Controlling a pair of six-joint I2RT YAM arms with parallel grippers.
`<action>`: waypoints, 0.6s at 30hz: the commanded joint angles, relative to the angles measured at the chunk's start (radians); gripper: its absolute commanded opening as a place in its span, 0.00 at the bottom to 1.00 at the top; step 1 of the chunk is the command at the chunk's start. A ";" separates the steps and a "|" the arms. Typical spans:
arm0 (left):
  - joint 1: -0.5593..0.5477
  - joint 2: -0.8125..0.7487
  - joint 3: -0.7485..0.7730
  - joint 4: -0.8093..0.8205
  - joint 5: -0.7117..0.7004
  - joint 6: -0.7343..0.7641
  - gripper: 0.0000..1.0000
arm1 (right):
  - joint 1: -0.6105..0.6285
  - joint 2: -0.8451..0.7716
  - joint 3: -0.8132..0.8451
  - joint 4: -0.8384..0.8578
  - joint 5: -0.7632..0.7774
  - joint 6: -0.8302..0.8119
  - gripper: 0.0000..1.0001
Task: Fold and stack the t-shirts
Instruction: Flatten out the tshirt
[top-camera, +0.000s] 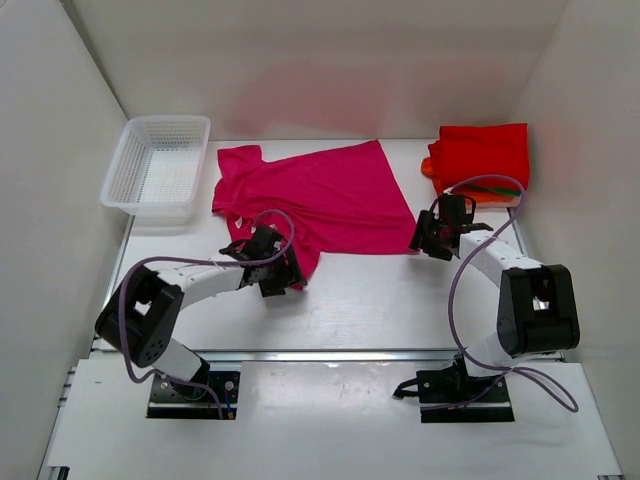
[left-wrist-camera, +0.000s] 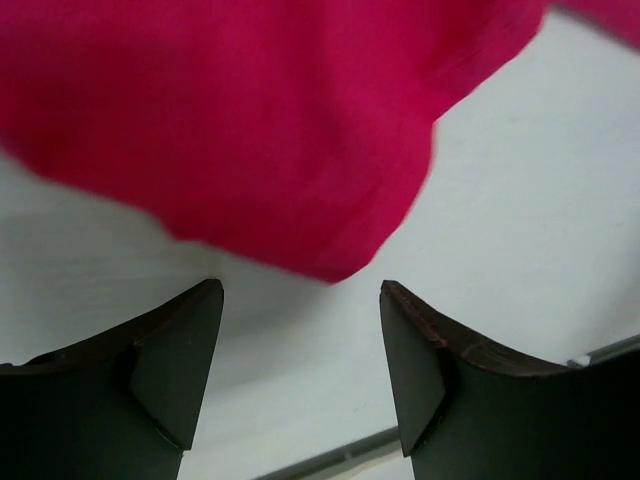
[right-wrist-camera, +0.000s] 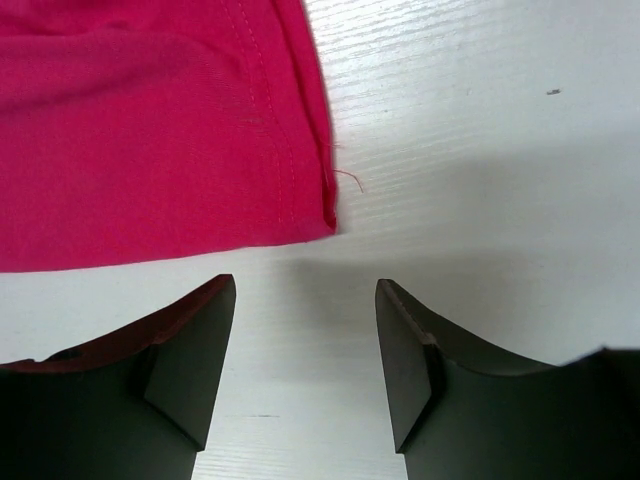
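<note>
Left gripper (left-wrist-camera: 300, 290) and right gripper (right-wrist-camera: 305, 285): jaws apart, empty, beside magenta t-shirt (top-camera: 320, 195) hem.
Risk: closing short misses cloth; blurred left corner possibly doubled.

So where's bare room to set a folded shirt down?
The widest bare patch is the strip of table on the near side of the pink t-shirt, between the left gripper and the right gripper. Only a narrow gap separates that shirt from the red pile. The basket fills the back left.
</note>
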 joint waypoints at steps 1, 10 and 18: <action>-0.038 0.074 0.023 0.053 -0.092 -0.041 0.76 | -0.015 -0.013 -0.016 0.063 0.012 0.015 0.56; -0.065 0.215 0.101 0.018 -0.143 -0.021 0.66 | -0.026 0.050 -0.010 0.077 0.000 0.013 0.71; -0.017 0.163 0.084 -0.055 -0.073 0.051 0.00 | -0.032 0.139 0.075 0.095 -0.005 0.015 0.93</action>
